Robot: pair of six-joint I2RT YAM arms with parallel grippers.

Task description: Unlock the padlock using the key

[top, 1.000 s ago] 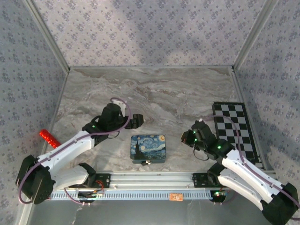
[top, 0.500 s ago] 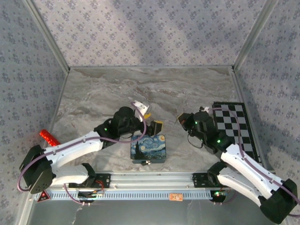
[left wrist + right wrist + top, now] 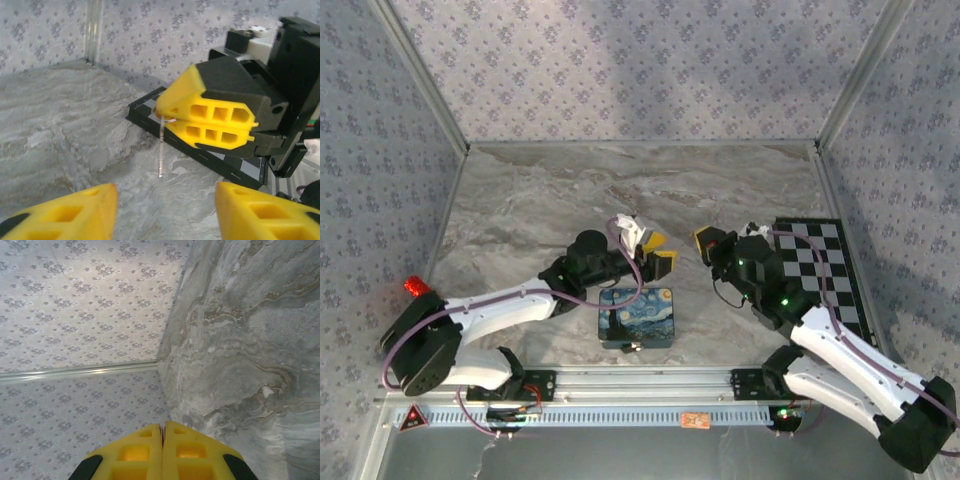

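The key (image 3: pixel 161 147) is a thin silvery strip hanging straight down from the tips of my right gripper (image 3: pixel 160 111), which is shut on it. That gripper (image 3: pixel 703 240) hovers over the marble, behind the blue night-sky box (image 3: pixel 636 315). In the right wrist view a dark sliver shows between the pressed fingertips (image 3: pixel 163 427). My left gripper (image 3: pixel 655 250) faces it from the left, just apart. Its jaws are open with nothing between them (image 3: pixel 162 210). The padlock (image 3: pixel 630 346), a tiny black block, lies at the box's near edge.
A black-and-white checkered board (image 3: pixel 820 270) lies to the right of the right gripper. A red cylinder (image 3: pixel 413 287) sits by the left wall. Patterned walls enclose the marble floor (image 3: pixel 620 190) on three sides. A metal rail (image 3: pixel 640 385) runs along the near edge.
My left arm has swung right, from left of the box to face the right gripper, and its jaws have narrowed. The right gripper has moved up and away from the rail with the key.
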